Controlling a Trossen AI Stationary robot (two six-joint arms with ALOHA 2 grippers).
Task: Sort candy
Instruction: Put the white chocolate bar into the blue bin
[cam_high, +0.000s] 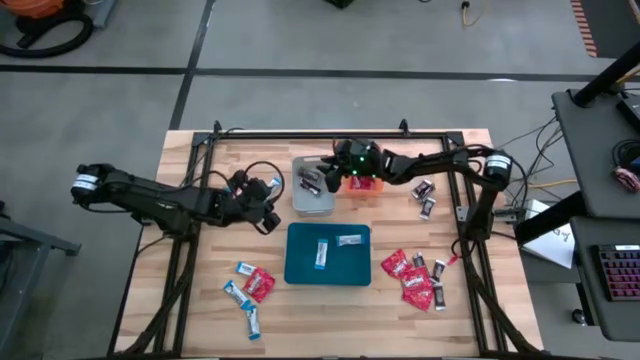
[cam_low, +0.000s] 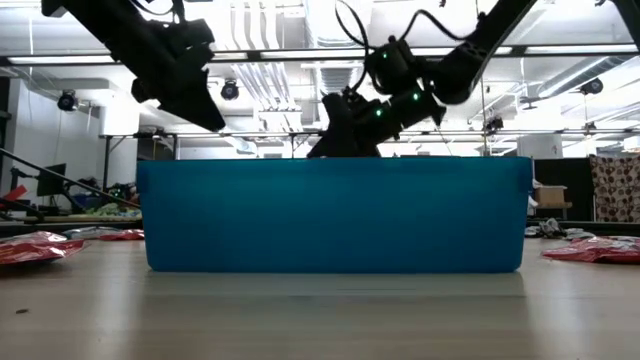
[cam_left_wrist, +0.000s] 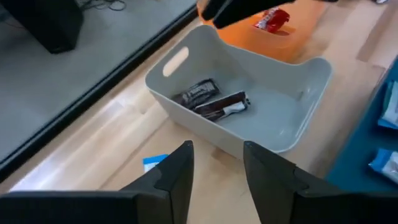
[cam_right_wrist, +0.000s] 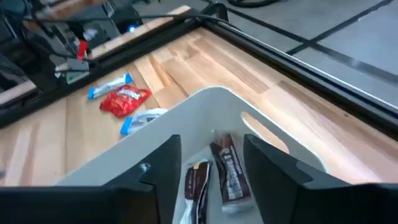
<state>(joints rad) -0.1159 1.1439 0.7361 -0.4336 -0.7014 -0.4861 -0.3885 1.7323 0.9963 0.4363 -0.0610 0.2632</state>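
Right arm over the grey tray, candy still spread all over the table.

Two dark brown mini bars (cam_left_wrist: 211, 102) lie flat in the grey tray (cam_left_wrist: 283, 134), a shiny red packet (cam_left_wrist: 272, 20) sits in the orange tray (cam_high: 366, 187), and two blue-and-white bars (cam_high: 335, 248) are in the blue tray (cam_high: 300, 270). Loose piles of candy sit front-left (cam_high: 250, 288), front-right (cam_high: 415, 275) and far right (cam_high: 424, 193). The right gripper (cam_right_wrist: 211, 155) hangs above the grey tray with fingers spread, nothing between them. The left gripper (cam_left_wrist: 217, 162), just beside that tray, is parted and empty too.
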